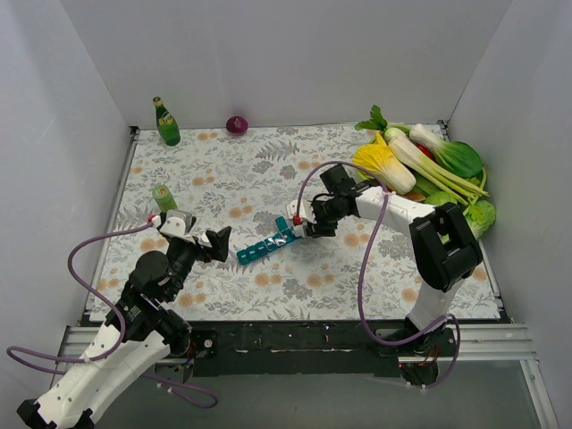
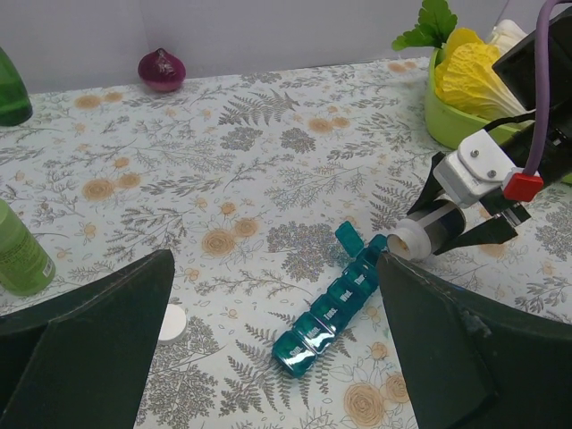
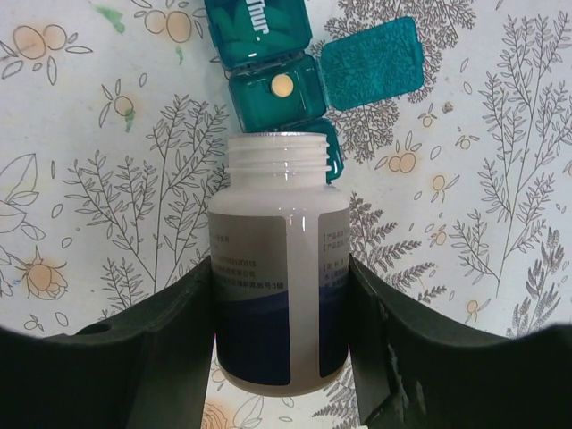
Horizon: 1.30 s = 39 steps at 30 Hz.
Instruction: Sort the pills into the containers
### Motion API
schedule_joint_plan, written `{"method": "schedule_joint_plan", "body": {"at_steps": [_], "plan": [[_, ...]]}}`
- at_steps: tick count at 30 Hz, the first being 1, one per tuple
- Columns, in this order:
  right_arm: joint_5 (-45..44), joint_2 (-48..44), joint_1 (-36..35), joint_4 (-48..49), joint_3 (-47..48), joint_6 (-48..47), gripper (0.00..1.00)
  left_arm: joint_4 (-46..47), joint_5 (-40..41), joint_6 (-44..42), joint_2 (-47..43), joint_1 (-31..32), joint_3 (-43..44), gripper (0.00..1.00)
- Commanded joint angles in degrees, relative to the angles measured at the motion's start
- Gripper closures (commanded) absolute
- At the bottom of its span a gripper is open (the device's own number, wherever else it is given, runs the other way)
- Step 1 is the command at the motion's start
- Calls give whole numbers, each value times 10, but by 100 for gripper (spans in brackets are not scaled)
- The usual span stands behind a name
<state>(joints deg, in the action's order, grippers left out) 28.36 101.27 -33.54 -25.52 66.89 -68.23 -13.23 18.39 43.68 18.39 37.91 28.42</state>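
The containers are one teal pill-organiser strip (image 1: 266,243) (image 2: 335,308) lying slantwise mid-table. Its second-to-last compartment (image 3: 273,89) stands with the lid (image 3: 371,61) flipped open, and one small pale pill (image 3: 282,86) lies inside. My right gripper (image 1: 308,225) (image 3: 279,295) is shut on a white, blue-labelled pill bottle (image 3: 279,268) (image 2: 433,231). The bottle has no cap on and its mouth sits right at that open compartment. My left gripper (image 1: 219,241) (image 2: 275,268) hovers just left of the strip's near end, open and holding nothing.
A white bottle cap (image 2: 172,323) lies on the cloth beside my left finger. A small green can (image 1: 164,197) stands at the left, a green glass bottle (image 1: 166,122) and a purple onion (image 1: 237,124) at the back. Vegetables fill a green basket (image 1: 478,214) at the right.
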Motion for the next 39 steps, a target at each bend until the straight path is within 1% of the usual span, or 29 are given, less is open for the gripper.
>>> {"method": "schedule_joint_plan", "body": {"at_steps": [1, 12, 27, 39], "plan": [[-32, 3, -12, -4, 32, 8, 99, 9, -5, -7, -7, -3, -3, 2], [-64, 9, -33, -22, 46, 6, 99, 9, -6, -8, -14, -4, -3, 2], [-133, 20, -63, -43, 69, 5, 99, 9, -5, -8, -20, -3, -3, 2], [-161, 26, -77, -54, 84, 7, 99, 9, -4, -9, -28, -3, -3, 2]]}}
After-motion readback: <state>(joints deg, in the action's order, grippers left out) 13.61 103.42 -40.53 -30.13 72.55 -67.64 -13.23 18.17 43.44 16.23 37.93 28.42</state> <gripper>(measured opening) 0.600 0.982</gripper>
